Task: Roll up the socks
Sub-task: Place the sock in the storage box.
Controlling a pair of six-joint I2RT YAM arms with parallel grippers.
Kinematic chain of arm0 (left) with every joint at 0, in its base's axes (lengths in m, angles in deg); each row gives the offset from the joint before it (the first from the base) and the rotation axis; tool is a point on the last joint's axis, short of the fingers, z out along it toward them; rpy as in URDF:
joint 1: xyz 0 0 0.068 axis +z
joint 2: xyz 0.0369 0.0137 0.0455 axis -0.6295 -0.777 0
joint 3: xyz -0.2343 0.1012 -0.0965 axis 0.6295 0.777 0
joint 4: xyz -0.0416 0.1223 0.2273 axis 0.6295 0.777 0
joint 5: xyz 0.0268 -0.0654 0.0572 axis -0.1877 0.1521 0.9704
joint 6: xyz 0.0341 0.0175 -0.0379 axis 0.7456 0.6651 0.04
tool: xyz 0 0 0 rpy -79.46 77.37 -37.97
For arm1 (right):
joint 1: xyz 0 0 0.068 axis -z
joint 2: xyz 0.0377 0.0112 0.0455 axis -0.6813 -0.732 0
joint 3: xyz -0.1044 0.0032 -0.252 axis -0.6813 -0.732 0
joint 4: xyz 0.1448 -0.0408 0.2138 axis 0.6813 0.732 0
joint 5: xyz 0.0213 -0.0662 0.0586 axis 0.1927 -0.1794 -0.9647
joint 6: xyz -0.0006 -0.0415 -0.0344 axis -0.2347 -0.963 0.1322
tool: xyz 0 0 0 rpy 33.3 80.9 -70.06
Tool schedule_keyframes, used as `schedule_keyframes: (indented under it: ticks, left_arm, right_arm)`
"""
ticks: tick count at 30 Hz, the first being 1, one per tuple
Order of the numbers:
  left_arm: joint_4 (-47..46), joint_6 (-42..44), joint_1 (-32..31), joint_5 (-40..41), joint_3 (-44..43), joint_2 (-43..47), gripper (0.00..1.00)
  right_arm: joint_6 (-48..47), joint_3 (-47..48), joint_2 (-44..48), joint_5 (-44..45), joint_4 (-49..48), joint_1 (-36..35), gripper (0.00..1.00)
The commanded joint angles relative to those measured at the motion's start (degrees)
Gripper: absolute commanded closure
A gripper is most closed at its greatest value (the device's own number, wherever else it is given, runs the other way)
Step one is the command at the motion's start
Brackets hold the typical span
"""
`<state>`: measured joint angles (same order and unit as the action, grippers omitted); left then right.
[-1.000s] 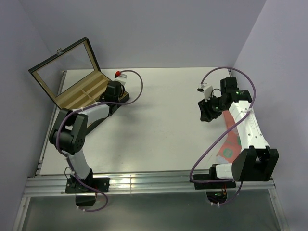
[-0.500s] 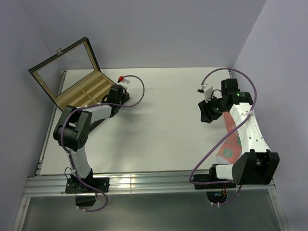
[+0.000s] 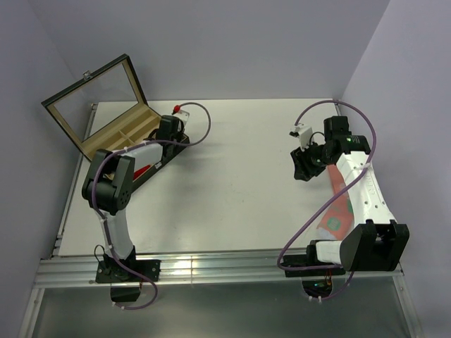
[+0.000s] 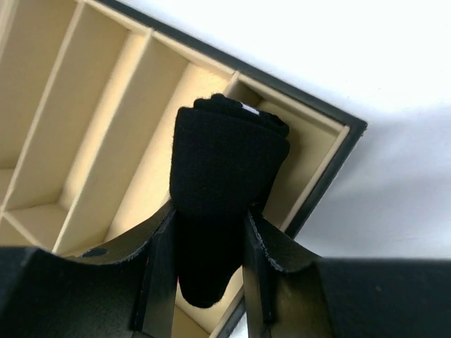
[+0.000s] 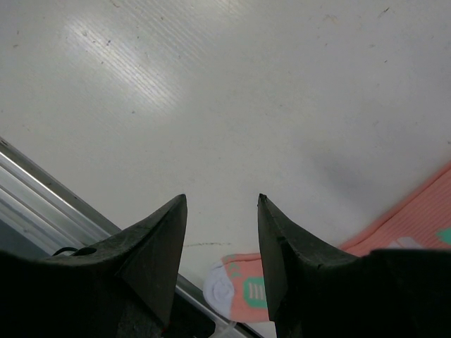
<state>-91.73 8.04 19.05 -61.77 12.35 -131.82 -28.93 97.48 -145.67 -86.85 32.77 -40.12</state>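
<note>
While the rolled black sock (image 4: pixel 225 162) is clamped by the left gripper (image 4: pixel 209 215) above the end compartment of the wooden box (image 4: pixel 320 116), the red sock (image 3: pixel 144 170) lying near that arm is judged already rolled, and nothing is held by the parted right gripper (image 5: pixel 222 204).

The left arm (image 3: pixel 107 191) and the right arm (image 3: pixel 363 186) share one build: white shells over the long links, black blocks at the joints and bases; a purple cable (image 3: pixel 313 215) loops along each; a small white camera module (image 3: pixel 301 130) sits at each wrist; a green light (image 3: pixel 347 139) glows on the right arm; the fingers (image 5: pixel 151 246) are matte black wedges.
</note>
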Motion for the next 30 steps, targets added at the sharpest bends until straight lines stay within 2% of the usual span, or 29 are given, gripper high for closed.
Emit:
schedule_keyframes:
  ticks: [1, 8, 13, 17, 30]
  left_arm:
    - [9.0, -3.5, 1.1, -9.9, -4.6, -3.0, 1.0]
    - [19.6, -5.8, 3.8, -17.9, -11.7, -7.2, 0.99]
    - [25.7, -8.1, 6.3, -23.3, -16.8, -9.8, 0.89]
    - [27.7, -8.9, 7.7, -24.9, -18.4, -10.4, 0.76]
    - [29.2, -12.1, 8.5, -24.0, -20.4, -8.2, 0.55]
  right_arm:
    - [-0.8, 0.0, 1.5, 0.1, -0.6, 0.4, 0.48]
    - [-0.9, 0.5, 1.4, -0.4, 0.0, 0.4, 0.48]
    - [-1.0, 1.4, 1.5, -0.2, 1.0, 0.4, 0.48]
    - [-1.0, 1.3, 1.9, -0.1, 1.0, 0.4, 0.48]
    - [-1.0, 2.0, 2.0, -0.3, 2.1, 0.4, 0.48]
